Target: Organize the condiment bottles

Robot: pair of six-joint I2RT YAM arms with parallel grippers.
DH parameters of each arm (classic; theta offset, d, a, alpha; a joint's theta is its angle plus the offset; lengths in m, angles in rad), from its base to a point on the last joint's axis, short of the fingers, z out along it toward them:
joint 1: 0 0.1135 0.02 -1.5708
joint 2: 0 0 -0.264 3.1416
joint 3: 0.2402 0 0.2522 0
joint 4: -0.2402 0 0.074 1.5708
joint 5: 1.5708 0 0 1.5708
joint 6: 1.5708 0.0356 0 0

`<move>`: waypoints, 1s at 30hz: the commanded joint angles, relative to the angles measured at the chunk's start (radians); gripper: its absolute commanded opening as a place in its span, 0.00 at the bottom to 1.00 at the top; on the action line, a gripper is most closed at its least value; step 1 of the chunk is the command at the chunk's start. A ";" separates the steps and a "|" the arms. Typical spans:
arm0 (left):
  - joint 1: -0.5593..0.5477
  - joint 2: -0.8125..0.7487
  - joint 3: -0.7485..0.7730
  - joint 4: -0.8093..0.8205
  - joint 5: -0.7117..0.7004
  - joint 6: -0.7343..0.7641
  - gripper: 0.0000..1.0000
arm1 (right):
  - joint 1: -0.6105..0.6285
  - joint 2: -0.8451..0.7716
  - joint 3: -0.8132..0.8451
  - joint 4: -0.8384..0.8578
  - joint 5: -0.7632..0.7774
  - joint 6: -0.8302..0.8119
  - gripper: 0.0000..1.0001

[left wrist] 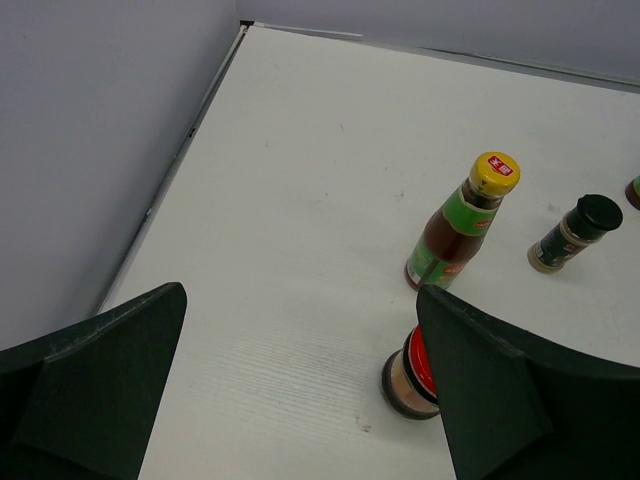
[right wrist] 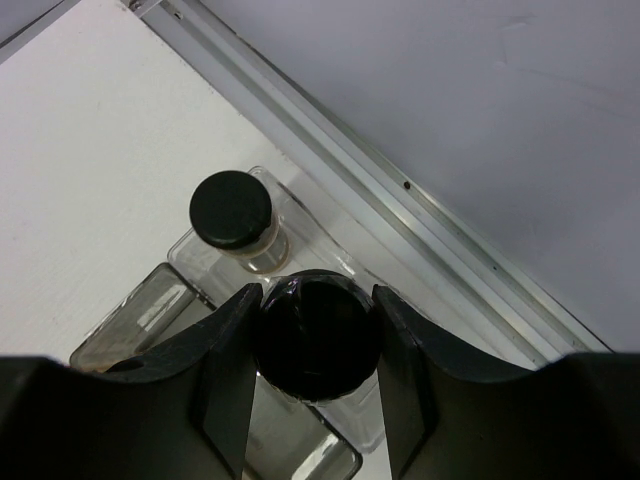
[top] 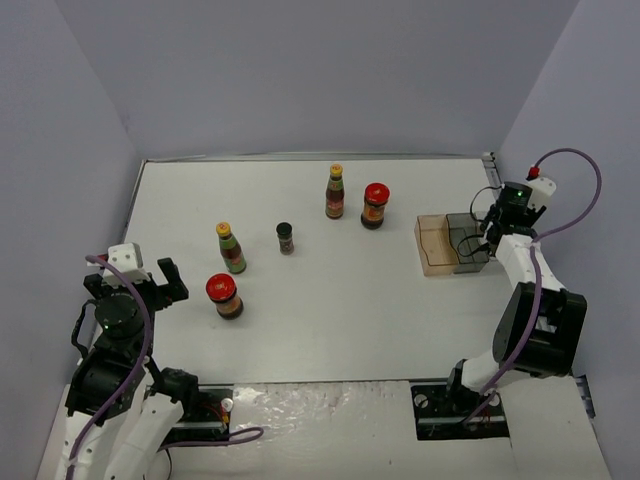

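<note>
Shaker (right wrist: 231, 208) in tray (top: 431, 252), jar (top: 224, 294) beside bottle (top: 231, 247)

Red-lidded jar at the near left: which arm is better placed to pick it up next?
Probably left. The left arm has its jaws open close beside the red-lidded jar. The right arm is far across the table, jaws shut on a black-capped shaker at the tray.

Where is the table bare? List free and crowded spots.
Bare: the near middle of the table, between the front red-lidded jar and the tray; the far-left corner behind the left yellow-capped bottle. Crowded: the tray, where the right gripper clamps a shaker beside a second shaker.
</note>
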 commanded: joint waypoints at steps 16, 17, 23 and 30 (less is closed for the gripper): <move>-0.006 0.028 0.024 0.058 -0.020 0.011 0.97 | -0.023 0.186 0.037 0.248 -0.045 -0.082 0.04; -0.006 0.029 0.024 0.058 -0.019 0.011 0.97 | -0.024 0.196 0.039 0.248 -0.048 -0.083 0.06; -0.006 0.033 0.024 0.060 -0.017 0.013 0.97 | -0.025 0.225 0.039 0.258 -0.064 -0.093 0.22; -0.006 0.035 0.022 0.063 -0.014 0.014 0.97 | -0.024 0.200 0.040 0.232 -0.102 -0.099 0.54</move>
